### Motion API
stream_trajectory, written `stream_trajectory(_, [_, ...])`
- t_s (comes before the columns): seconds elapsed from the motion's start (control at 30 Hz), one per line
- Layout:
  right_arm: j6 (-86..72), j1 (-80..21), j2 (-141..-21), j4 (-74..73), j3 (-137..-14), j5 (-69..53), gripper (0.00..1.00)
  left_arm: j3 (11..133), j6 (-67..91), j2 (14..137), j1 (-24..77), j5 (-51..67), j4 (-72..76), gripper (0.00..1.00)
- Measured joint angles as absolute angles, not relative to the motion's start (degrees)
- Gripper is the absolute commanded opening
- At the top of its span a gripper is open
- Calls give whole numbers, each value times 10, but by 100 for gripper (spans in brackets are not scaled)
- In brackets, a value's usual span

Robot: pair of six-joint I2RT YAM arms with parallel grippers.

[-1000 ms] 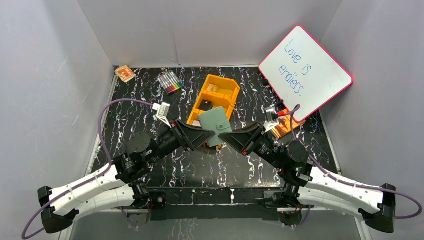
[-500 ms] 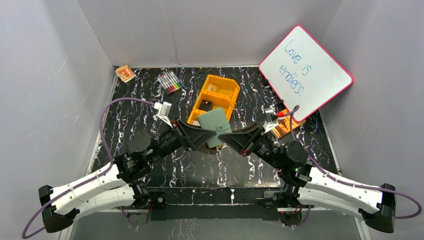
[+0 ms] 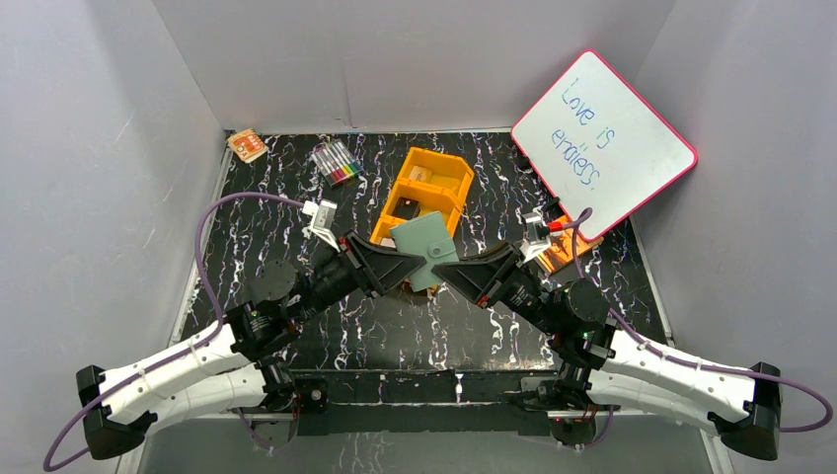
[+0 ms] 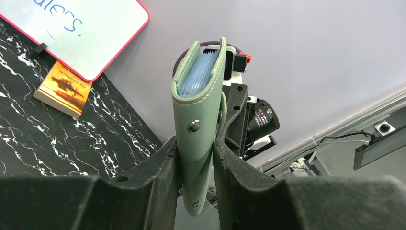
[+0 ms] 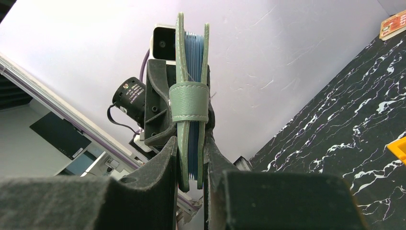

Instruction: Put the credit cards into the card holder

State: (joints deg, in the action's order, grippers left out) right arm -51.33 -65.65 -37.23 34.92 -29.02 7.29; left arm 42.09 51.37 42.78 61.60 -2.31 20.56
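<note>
Top external view showed both arms angled inward, left gripper (image 3: pixel 413 271) closing around and right gripper (image 3: pixel 441 271) clamped on the closed card holder (image 3: pixel 425 245) midway between the table's (image 3: pixel 247 207) side edges.

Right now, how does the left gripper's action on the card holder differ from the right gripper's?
Left gripper is still closing around the card holder at its riveted fold edge; right gripper clamps the edge the strap wraps. Left gripper reaches in from the left in the top view, right gripper from the right. Shared: both are at the same closed card holder.
</note>
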Motion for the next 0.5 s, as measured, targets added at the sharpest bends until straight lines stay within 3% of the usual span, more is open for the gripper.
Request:
stream_trajectory(0.2, [-516, -656, -372, 351, -290, 73, 0, 421, 511, 431, 616, -18, 212, 36])
stream_trajectory(0.27, [-518, -656, -373, 351, -290, 72, 0, 421, 511, 432, 616, -16, 214, 35])
stream_trajectory(0.33, [-520, -656, -375, 351, -289, 71, 0, 421, 511, 432, 616, -14, 215, 27])
stream_trajectory(0.47, [-525, -656, -375, 358, -287, 71, 0, 421, 509, 434, 616, -12, 219, 0])
stream_trajectory(0.5, [-527, -656, -375, 359, -286, 71, 0, 421, 511, 434, 616, -11, 220, 0])
